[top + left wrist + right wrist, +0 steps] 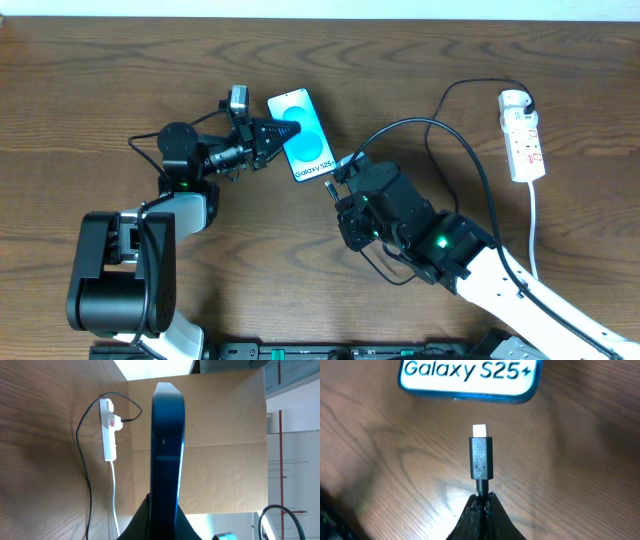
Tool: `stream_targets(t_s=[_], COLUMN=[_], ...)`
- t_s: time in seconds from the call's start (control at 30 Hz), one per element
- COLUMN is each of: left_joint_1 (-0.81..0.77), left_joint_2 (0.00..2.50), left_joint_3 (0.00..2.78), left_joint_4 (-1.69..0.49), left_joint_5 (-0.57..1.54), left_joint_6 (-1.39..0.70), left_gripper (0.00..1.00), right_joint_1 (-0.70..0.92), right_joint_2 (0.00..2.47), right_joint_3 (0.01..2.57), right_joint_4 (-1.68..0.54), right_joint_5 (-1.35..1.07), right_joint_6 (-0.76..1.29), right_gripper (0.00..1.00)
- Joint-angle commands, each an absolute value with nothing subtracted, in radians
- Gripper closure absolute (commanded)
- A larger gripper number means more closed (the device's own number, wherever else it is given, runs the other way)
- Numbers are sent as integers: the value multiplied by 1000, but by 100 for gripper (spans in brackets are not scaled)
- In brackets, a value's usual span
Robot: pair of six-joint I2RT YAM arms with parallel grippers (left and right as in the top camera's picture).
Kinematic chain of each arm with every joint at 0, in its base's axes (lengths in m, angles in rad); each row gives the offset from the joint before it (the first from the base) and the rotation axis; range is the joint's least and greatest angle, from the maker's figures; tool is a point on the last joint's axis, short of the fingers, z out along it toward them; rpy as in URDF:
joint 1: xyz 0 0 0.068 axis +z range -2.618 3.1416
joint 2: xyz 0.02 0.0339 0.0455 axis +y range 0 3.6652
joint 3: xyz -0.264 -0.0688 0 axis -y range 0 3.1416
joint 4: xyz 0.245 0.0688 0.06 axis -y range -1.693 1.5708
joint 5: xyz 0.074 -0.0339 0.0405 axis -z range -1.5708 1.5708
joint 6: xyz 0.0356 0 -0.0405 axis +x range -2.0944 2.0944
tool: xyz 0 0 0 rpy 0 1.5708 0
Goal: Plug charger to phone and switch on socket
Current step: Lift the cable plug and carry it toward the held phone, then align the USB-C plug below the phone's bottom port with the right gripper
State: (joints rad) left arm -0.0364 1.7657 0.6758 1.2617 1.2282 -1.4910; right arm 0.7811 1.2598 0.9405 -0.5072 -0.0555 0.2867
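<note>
Right gripper [481, 501] pinches charger [481, 457], tip just short of phone [470, 377]

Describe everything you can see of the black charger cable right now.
The thin black charger cable ends in a black, plastic-looking connector housing with a short pale metal tip. The right pincer is shut on the cable just behind the housing. The tip points straight at the bottom edge of the cyan-screened smartphone, a gap between, not inserted. Overhead, the cable loops back to the white elongated power strip.
</note>
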Motion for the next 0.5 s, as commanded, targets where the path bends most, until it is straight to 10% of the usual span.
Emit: stream_targets(t_s=[0.0, 0.47], left_joint_1=[-41, -41], left_joint_2=[1756, 1756], left_joint_3=[708, 708], left_joint_4=[1278, 1277], left_joint_5=[1219, 1180], left_joint_6=[-1449, -1436], left_gripper=[93, 93], right_joint_1=[787, 787], right_joint_2=[1262, 1263], right_joint_3=[940, 939], right_joint_4=[-479, -465], right_joint_5=[-36, -153], right_joint_6=[344, 272], right_gripper=[99, 99])
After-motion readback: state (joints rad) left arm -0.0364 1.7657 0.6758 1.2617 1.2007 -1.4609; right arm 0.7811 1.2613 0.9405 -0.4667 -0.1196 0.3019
